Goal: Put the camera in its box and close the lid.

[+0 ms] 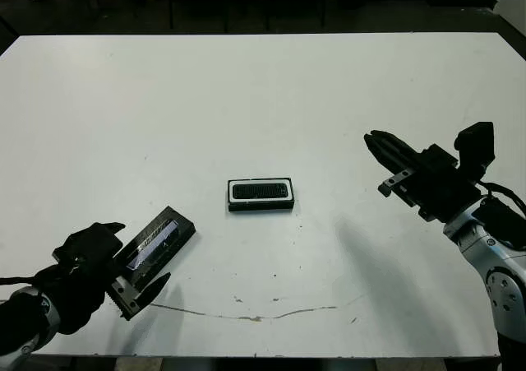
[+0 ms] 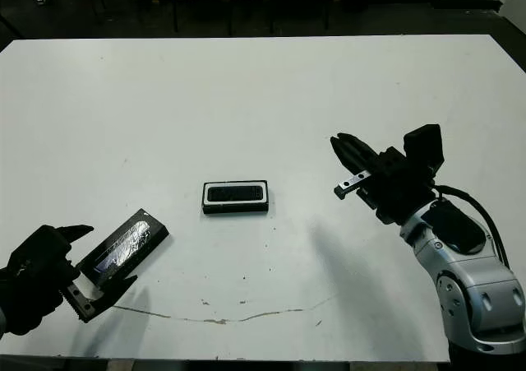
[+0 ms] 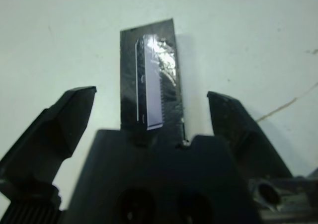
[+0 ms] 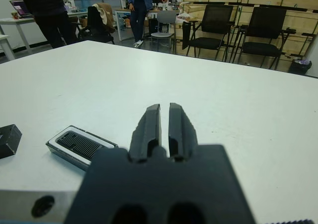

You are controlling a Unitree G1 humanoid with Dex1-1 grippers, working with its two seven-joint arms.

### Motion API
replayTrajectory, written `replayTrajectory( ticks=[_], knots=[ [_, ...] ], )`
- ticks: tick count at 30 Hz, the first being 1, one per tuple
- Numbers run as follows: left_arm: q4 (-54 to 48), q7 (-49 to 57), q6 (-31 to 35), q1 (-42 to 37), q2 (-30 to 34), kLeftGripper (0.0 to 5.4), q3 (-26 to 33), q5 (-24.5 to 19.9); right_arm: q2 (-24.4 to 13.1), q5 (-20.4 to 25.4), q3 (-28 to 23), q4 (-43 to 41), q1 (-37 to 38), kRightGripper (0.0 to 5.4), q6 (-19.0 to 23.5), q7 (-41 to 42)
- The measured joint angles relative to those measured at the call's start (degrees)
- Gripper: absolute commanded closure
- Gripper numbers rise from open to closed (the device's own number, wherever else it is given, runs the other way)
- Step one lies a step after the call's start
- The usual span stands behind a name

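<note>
White desk point(image 1: 263, 99) seen from above, filling most of the frame. Near centre, slightly below the middle: the box point(image 1: 260, 194), a shallow black tray with white lining, and the camera point(image 1: 261, 192) already lying in its hollow as a dark bar. Lower left of the frame: the lid point(image 1: 156, 243), a thick black block with a glossy bluish top, lying at a slant on the desk, well apart from the box.

Left tool point(image 1: 125, 266) at lower left, fingers spread wide on either side of the lid's near end; in the left wrist view the lid point(image 3: 151, 85) sits between the two open fingers point(image 3: 64, 114), apparently not touched by either. Right tool point(image 1: 383, 155) at centre right, raised above the desk, fingers pressed together, holding nothing, to the right of the box.

Judged state: camera placed, lid not yet picked up.

Likely trouble from here:
- Thick, box-like lid lying on the desk: tall sides to grip, but a closing pinch may still skid over the glossy top or push the lid away.
- Off-centre hold near one end: lid may droop or twist while carried.
- Slanted lid against a square-lying box: landing askew, resting on a rim rather than seating.
- Light, unheld box: any sideways nudge while seating the lid may slide it.
</note>
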Motion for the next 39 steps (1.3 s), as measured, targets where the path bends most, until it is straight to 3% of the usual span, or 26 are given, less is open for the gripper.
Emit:
replayTrajectory(
  ticks=[7, 11, 16, 20, 31, 39],
  knots=[
    [2.04, 1.42, -1.02, 0.46, -0.54, 0.01, -1.79, 1.67, -0.01, -0.52, 0.32, -0.18, 0.12, 5.40, 0.00, -0.10],
    [4.62, 1.53, -5.97, 1.04, -0.55, 0.01, -3.23, 4.17, 0.00, -0.30, 0.31, -0.25, 0.27, 5.40, -0.01, 0.09],
    [9.15, 0.06, -7.38, 0.07, -3.98, 0.01, -2.30, -0.01, 0.00, -0.12, 0.30, -0.17, 0.32, 5.40, -0.04, 0.20],
    [10.25, -0.07, -8.67, -0.13, -4.39, 0.48, -2.82, -0.49, 0.01, 0.18, 0.28, -0.17, 0.32, 5.40, 0.00, 0.10],
    [11.09, 0.31, -10.14, -0.13, -6.22, 2.54, -3.83, -1.65, 0.01, 0.11, 0.28, -0.17, 0.44, 5.40, -0.01, 0.08],
    [10.17, -0.66, -7.59, -2.21, -2.75, 2.64, -4.61, -1.24, 0.01, 0.04, 0.28, -0.17, 0.52, 5.40, -0.01, -0.06]
  ],
)
